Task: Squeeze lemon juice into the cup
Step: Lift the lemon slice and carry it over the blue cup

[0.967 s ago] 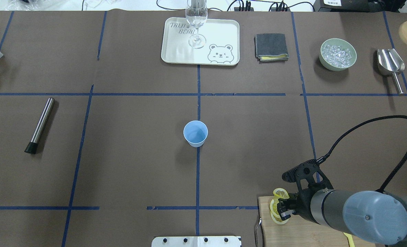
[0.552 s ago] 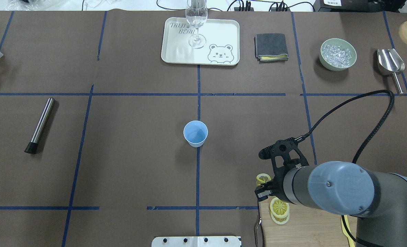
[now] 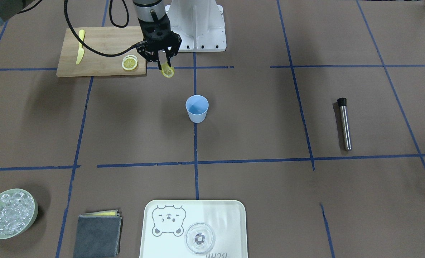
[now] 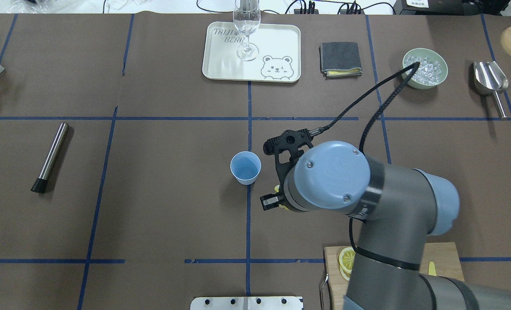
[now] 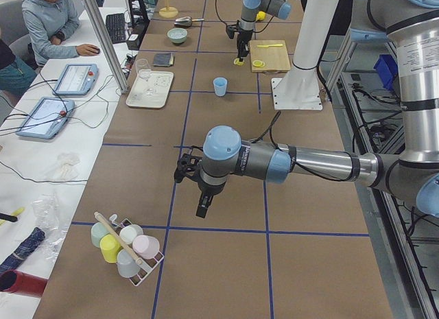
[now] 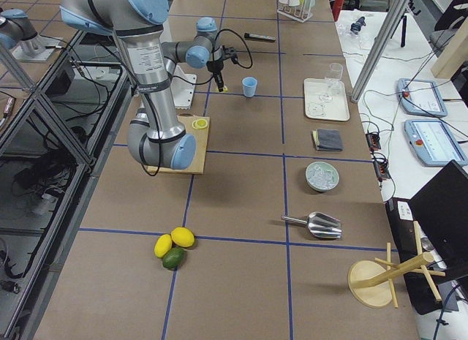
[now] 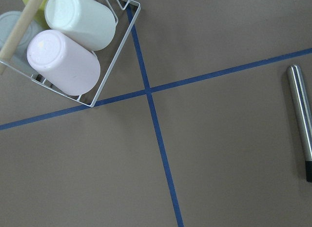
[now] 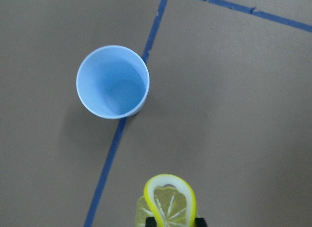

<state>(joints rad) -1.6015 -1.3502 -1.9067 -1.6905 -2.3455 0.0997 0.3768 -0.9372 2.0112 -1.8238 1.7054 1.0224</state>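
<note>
The light blue cup (image 4: 246, 167) stands upright at the table's middle, also in the front view (image 3: 197, 108) and the right wrist view (image 8: 112, 82). My right gripper (image 3: 165, 66) is shut on a thin lemon slice (image 3: 168, 72), held on edge above the table, just beside the cup on the robot's right and nearer the base. The right wrist view shows the slice (image 8: 169, 202) bent between the fingertips, short of the cup's mouth. From overhead the wrist hides most of the slice (image 4: 277, 188). My left gripper (image 5: 204, 204) hovers over bare table far left; I cannot tell whether it is open.
A wooden board (image 4: 447, 258) at front right holds more lemon slices (image 4: 346, 258) and a yellow knife (image 3: 80, 51). A steel rod (image 4: 51, 157) lies left. At the back are a tray (image 4: 277, 43) with a glass (image 4: 246, 26), cloth (image 4: 340, 58), ice bowl (image 4: 436, 79) and scoop (image 4: 491, 82). A cup rack (image 7: 73, 46) is below the left wrist.
My right arm lifted a lemon slice off the board and carried it left and forward, from the board's edge to just beside the cup.
</note>
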